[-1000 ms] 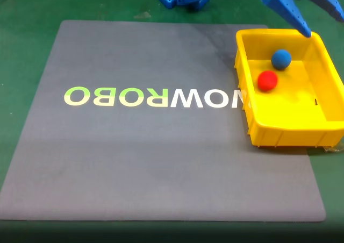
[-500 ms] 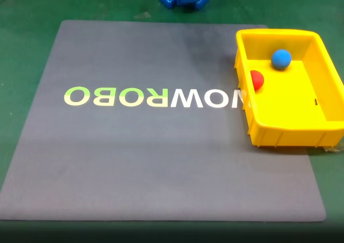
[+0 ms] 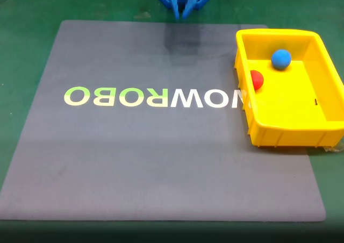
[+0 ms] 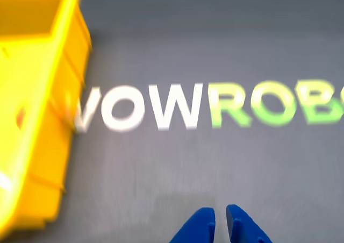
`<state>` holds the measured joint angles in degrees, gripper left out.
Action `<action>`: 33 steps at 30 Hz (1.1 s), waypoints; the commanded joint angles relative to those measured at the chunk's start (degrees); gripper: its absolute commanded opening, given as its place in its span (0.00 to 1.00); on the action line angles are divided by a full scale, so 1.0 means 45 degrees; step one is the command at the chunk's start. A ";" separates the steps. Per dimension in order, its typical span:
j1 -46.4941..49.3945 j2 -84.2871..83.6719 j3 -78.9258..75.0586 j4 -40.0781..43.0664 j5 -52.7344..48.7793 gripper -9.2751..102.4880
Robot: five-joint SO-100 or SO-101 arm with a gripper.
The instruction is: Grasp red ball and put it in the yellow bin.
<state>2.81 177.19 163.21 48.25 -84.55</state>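
1. Red ball (image 3: 257,79) sits inside the yellow bin (image 3: 279,133), against its left wall in the fixed view; I see a blue ball (image 3: 281,58) nearby, toward the far end.
2. Bin rests at the right edge of the grey mat (image 3: 161,162), over the lettering's end, on the green tabletop (image 3: 32,17).
3. From the wrist view, the blue fingers (image 4: 220,221) are nearly closed, a thin gap between the tips, holding nothing, above the mat.
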 commanded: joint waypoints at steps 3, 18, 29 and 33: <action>-0.0215 0.1133 0.1621 0.0293 0.0430 0.08; -0.1133 0.2969 0.3203 0.4473 0.1074 0.08; -0.0313 0.2969 0.3203 0.6230 0.0664 0.08; -0.0313 0.2969 0.3203 0.6230 0.0625 0.08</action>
<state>0.53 189.84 175.87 76.29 -81.30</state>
